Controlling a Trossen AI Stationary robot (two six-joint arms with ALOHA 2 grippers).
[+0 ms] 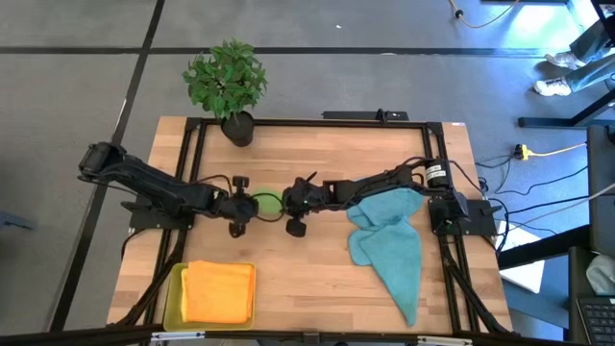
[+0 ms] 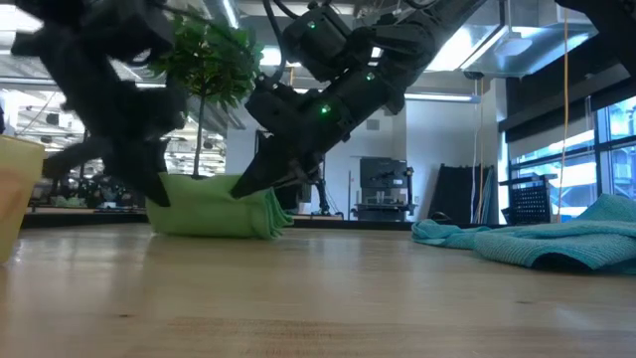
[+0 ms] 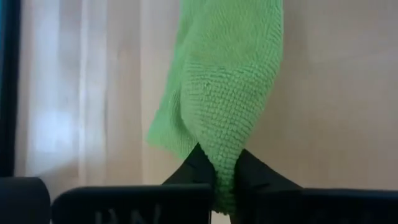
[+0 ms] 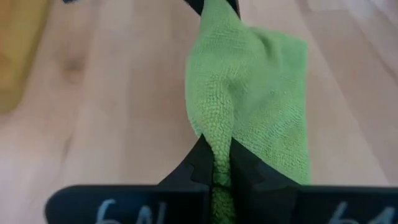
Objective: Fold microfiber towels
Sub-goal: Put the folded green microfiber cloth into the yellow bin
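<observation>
Resting on wooden table (image 1: 317, 264), green towel (image 2: 214, 211) (both grippers pinching)

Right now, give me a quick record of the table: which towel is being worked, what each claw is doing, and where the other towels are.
towel in work: green towel, bunched at the table's middle, between the two arms
left claw: shut on one end of the green towel
right claw: shut on the opposite end
teal-blue towel: crumpled heap on the right side, unfolded
orange towel: folded, lying in the yellow tray at the front left
potted plant: back edge of the table, left of centre
</observation>
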